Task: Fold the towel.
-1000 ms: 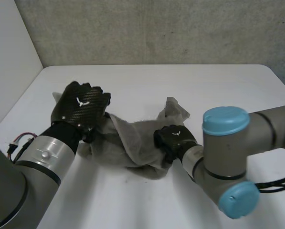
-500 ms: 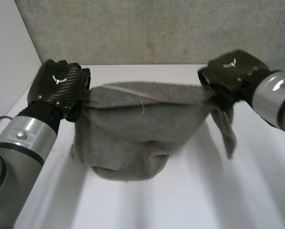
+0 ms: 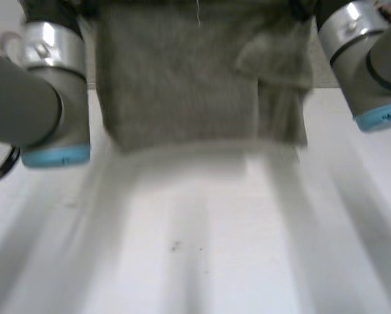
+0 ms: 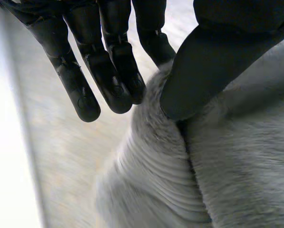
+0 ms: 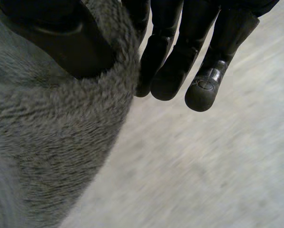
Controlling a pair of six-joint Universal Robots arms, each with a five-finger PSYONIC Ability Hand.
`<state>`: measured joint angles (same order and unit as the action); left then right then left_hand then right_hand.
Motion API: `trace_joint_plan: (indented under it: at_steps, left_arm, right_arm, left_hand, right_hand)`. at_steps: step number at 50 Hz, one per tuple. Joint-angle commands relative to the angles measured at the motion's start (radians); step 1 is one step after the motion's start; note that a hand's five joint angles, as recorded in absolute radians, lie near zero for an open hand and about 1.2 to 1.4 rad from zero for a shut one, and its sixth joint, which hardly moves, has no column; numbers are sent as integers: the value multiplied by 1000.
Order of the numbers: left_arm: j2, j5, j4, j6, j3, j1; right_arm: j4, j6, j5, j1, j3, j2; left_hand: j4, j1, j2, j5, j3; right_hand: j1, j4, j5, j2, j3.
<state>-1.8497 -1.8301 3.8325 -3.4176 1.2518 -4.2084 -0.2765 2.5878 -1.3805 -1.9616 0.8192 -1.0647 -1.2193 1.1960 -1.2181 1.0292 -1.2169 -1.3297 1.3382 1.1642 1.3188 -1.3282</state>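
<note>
The grey towel (image 3: 182, 78) hangs spread out high above the white table (image 3: 195, 248), its lower edge clear of the surface. On its right side a flap (image 3: 280, 98) droops in front. My left arm (image 3: 51, 85) and right arm (image 3: 359, 59) rise on either side of it. In the left wrist view my left hand (image 4: 108, 61) pinches an upper corner of the towel (image 4: 218, 180) between thumb and fingers. In the right wrist view my right hand (image 5: 180, 61) pinches the other upper corner of the towel (image 5: 46, 142) under its thumb.
The white tabletop stretches below the hanging cloth, with a few small dark specks (image 3: 175, 246) near its middle.
Both hands have lifted the towel from a crumpled heap on the table, pulled its upper edge apart and raised it high, so it now hangs free.
</note>
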Motion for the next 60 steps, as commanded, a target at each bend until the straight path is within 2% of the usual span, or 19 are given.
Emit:
trace_joint_plan:
  at_steps: [1,2,3,5,7,8,13,19,21,22,24,27,30,32,40,43,49,51,60]
  left_arm:
    - [84,-65,4,11,174,-15]
    - [84,-64,4,11,175,-15]
    - [101,-46,-10,11,248,-12]
    - [112,-29,-16,11,324,-10]
    - [112,-14,-18,9,397,-10]
    - [107,0,-18,6,462,-7]
    - [69,11,-18,6,597,19]
    - [1,9,-73,4,661,45]
    - [-8,9,-97,4,669,47]
    - [-13,9,-125,4,676,50]
    - [-14,11,-153,4,681,51]
    - [-16,11,-197,4,681,56]
    - [-13,12,-226,5,681,59]
    - [-6,12,-231,6,681,59]
    - [30,12,-225,6,675,59]
    - [37,11,-223,6,667,56]
    - [40,11,-219,11,661,50]
    - [40,11,-218,12,660,50]
    - [55,9,-217,17,658,50]
  right_arm:
    - [208,100,145,50,11,-29]
    - [326,94,219,58,11,-15]
    - [327,94,219,58,11,-15]
    - [529,48,334,61,26,37]
    - [610,-3,371,63,50,57]
    - [611,-3,371,63,51,57]
    - [792,-295,387,64,181,135]
    - [793,-342,345,56,239,189]
    - [781,-334,307,52,256,203]
    - [781,-334,307,52,256,203]
    - [754,-298,299,52,277,198]
    - [732,-250,299,52,291,189]
    - [668,-118,298,59,324,154]
    - [593,27,301,69,392,94]
    - [367,311,285,144,662,-78]
    - [298,356,265,184,774,-139]
    - [195,364,212,208,931,-179]
    - [125,367,177,205,1009,-193]
    - [-1,407,129,193,1078,-179]
  left_hand:
    - [-177,200,-178,193,-179]
    - [-177,200,-178,193,-179]
    - [-177,200,-178,193,-179]
    - [-177,200,-178,193,-179]
    - [-177,200,-178,193,-179]
    - [-177,200,-178,193,-179]
    - [-177,200,-178,193,-179]
    - [-177,200,-178,193,-179]
    - [-177,200,-178,193,-179]
    - [-177,200,-178,193,-179]
    - [-177,200,-178,193,-179]
    - [-177,200,-178,193,-179]
    - [-177,200,-178,193,-179]
    - [-177,200,-178,193,-179]
    - [-177,200,-178,193,-179]
    - [-177,200,-178,193,-179]
    - [-177,200,-178,193,-179]
    - [-177,200,-178,193,-179]
    - [-177,200,-178,193,-179]
  right_hand:
    - [-67,58,58,77,-68]
    - [-67,58,58,77,-68]
    - [-67,58,58,77,-68]
    - [-67,58,58,77,-68]
    - [-67,58,58,77,-68]
    - [-67,58,58,77,-68]
    - [-67,58,58,77,-68]
    - [-67,58,58,77,-68]
    - [145,-154,-154,-134,144]
    - [147,-155,-156,-136,145]
    - [459,-468,-468,-448,458]
    - [525,-534,-534,-515,524]
    - [590,-599,-599,-579,589]
    - [795,-803,-804,-784,793]
    - [863,-871,-872,-852,861]
    - [866,-874,-875,-855,864]
    - [960,-968,-969,-949,958]
    - [1155,-1164,-1164,-1144,1154]
    - [1155,-1164,-1164,-1144,1154]
